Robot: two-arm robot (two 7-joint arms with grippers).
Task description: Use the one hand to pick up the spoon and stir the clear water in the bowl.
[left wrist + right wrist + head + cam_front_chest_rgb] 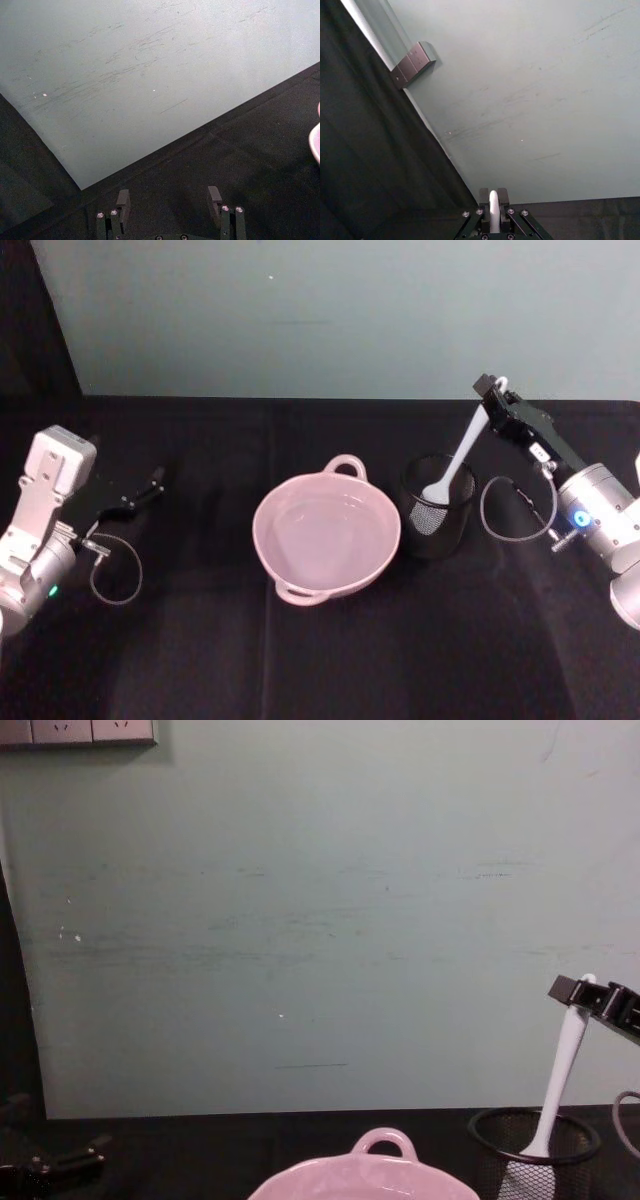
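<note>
No readable text, brand or number anywhere. Right gripper (492,388) has a small white label (541,451) on its black body, but any print on it is too small to make out. Blue glowing ring (581,519) on the silver wrist is just a light, no sign or digits. Grey wall plates (412,64) near the top of the wall are blank as far as can be told.

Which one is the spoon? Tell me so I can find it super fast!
Find the big pink bowl in the middle of the black table. Right beside it, toward the robot's right, stands a black mesh cup. The spoon is the long white stick leaning out of that cup, its top pinched by the right claw.
</note>
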